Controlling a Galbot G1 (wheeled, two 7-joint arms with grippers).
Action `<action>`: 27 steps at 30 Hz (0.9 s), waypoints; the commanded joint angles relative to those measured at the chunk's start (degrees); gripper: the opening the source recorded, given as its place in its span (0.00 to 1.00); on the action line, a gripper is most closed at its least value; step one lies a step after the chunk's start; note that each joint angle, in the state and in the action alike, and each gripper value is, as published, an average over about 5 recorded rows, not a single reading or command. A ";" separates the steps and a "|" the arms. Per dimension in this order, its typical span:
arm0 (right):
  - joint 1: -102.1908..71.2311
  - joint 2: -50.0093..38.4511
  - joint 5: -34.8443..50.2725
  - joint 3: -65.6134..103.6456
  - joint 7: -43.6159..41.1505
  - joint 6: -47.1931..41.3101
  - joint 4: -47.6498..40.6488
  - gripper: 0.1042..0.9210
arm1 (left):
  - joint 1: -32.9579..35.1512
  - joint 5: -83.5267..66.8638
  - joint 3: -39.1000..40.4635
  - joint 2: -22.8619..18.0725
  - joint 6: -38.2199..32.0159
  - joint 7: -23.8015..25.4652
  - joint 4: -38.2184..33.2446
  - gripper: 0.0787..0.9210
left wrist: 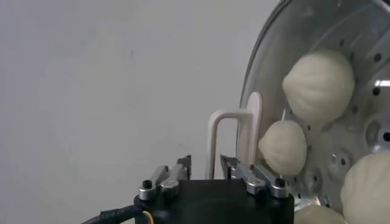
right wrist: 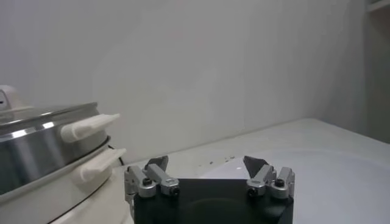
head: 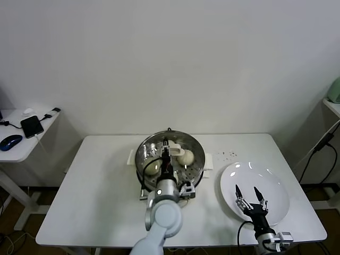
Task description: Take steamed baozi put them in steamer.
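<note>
Baozi [left wrist: 318,85], smooth cream domes with no long axis, sit on the perforated floor of the shiny round steamer [head: 197,154], frame centre. Left gripper [head: 166,150] hovers over the pot, jaws parted, empty. Right gripper [head: 252,195], spread wide, hangs above the white plate [head: 279,183], lower right.

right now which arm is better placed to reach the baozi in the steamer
Left. The left gripper hangs directly over the steamer, just above the baozi. The right gripper is open over the white plate, off to the steamer's side.
</note>
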 commanded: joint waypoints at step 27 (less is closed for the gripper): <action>-4.24 -0.53 -3.57 -1.76 -1.62 1.01 6.88 0.88 | 19.21 -16.09 -10.40 6.38 -5.65 -3.64 -26.40 0.88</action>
